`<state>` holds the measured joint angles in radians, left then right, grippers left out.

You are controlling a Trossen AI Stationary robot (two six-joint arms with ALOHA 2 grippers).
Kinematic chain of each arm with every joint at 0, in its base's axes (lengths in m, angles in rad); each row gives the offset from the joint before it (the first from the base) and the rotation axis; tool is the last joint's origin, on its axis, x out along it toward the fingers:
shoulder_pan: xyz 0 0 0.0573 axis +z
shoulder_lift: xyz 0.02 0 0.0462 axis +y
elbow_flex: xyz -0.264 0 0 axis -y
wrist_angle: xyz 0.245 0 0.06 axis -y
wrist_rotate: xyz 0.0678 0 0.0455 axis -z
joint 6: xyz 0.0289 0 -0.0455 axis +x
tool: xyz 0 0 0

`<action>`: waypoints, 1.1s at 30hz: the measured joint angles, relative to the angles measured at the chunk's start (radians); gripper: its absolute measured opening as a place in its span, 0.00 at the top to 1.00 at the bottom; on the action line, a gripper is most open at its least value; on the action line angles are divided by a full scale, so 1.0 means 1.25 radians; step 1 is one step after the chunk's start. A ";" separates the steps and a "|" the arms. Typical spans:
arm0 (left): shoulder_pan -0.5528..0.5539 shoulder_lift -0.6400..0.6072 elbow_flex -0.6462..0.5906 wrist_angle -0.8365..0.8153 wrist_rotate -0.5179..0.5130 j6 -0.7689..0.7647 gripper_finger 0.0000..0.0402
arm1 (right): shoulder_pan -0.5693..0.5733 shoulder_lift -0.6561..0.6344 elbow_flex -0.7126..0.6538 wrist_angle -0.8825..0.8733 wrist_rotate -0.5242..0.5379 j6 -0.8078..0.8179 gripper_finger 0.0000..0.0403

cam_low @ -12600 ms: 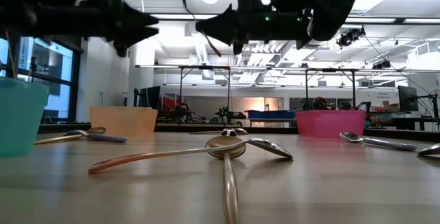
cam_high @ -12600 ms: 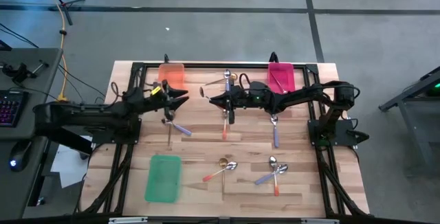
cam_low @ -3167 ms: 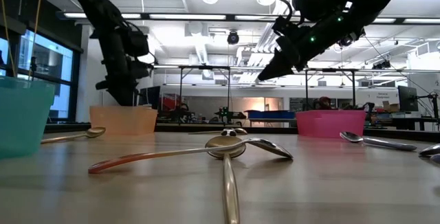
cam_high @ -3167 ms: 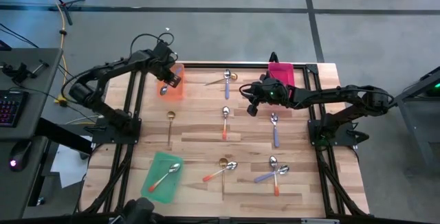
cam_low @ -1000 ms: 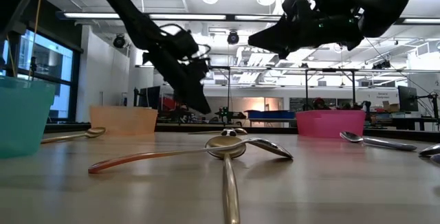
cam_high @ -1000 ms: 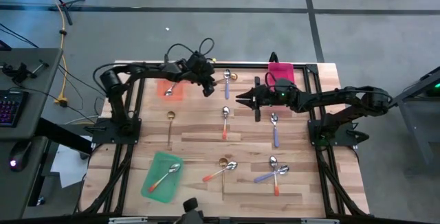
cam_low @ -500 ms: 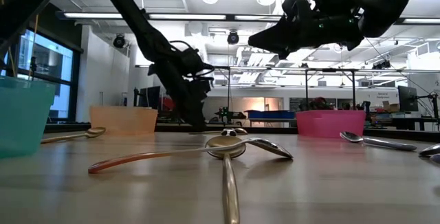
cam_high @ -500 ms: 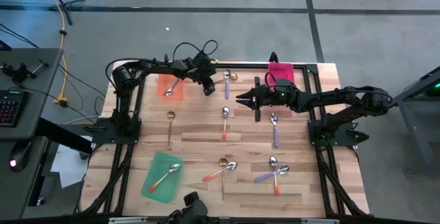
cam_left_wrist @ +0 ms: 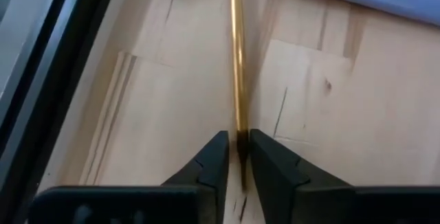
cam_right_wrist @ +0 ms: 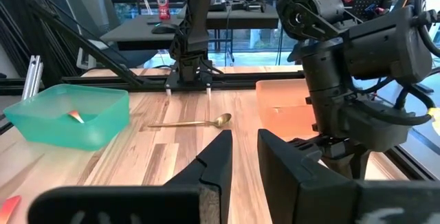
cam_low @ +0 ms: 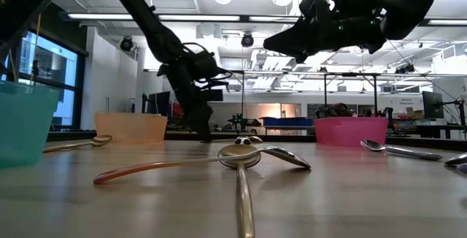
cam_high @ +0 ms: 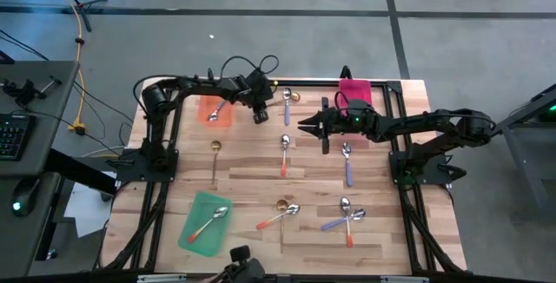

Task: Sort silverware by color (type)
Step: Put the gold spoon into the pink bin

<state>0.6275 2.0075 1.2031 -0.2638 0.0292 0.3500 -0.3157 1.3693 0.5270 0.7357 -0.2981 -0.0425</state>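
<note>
The left gripper [cam_left_wrist: 238,157], its fingers pinched on the handle of a gold spoon [cam_left_wrist: 237,66] lying at the table's [cam_high: 252,166] upper centre, faces the right gripper [cam_high: 304,124], empty, slightly parted, hovering mid-frame.

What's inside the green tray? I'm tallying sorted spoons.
The green tray holds one orange-red-handled spoon. In the low view its wall hides the contents.

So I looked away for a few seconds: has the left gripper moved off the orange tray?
Yes. The left gripper has gone from over the orange tray toward the table's middle, and its fingers now close on a gold spoon's handle.
</note>
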 joint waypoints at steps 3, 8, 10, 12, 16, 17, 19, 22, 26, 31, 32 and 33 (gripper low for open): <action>-0.011 -0.002 0.001 -0.022 -0.008 0.025 0.97 | 0.000 0.000 0.000 -0.007 0.000 0.000 0.86; -0.016 -0.012 0.000 -0.057 -0.003 0.036 0.99 | 0.000 0.000 0.000 -0.017 0.000 0.000 0.86; -0.016 -0.023 -0.002 -0.070 0.004 0.019 0.99 | 0.000 0.000 0.000 -0.022 0.000 0.005 0.86; -0.016 -0.038 -0.007 -0.087 0.025 0.006 0.99 | -0.001 0.000 0.000 -0.030 0.002 0.013 0.86; -0.007 -0.088 -0.006 -0.070 0.091 -0.036 1.00 | -0.015 0.000 0.000 -0.051 0.007 0.044 0.86; -0.003 -0.099 -0.008 -0.059 0.114 -0.046 1.00 | -0.019 0.000 0.000 -0.058 0.013 0.063 0.86; 0.001 -0.117 -0.016 -0.058 0.156 -0.069 1.00 | -0.024 0.000 0.000 -0.081 0.055 0.098 0.86; 0.007 -0.152 -0.043 -0.003 0.228 -0.113 1.00 | -0.025 0.000 0.000 -0.121 0.135 0.131 0.85; 0.008 -0.180 -0.086 0.070 0.287 -0.174 1.00 | -0.016 0.001 0.000 -0.175 0.226 0.188 0.78; -0.001 -0.182 -0.104 0.082 0.254 -0.191 0.99 | -0.010 0.049 0.002 -0.175 0.261 0.225 0.68; -0.004 -0.178 -0.104 0.080 0.237 -0.181 0.98 | -0.014 0.060 0.005 -0.181 0.260 0.225 0.67; -0.008 -0.176 -0.104 0.079 0.222 -0.167 0.97 | -0.018 0.071 0.012 -0.186 0.260 0.225 0.66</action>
<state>0.6176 1.7877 1.0729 -0.1649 0.3067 0.1411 -0.3386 1.4582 0.5421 0.5035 0.0273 0.2390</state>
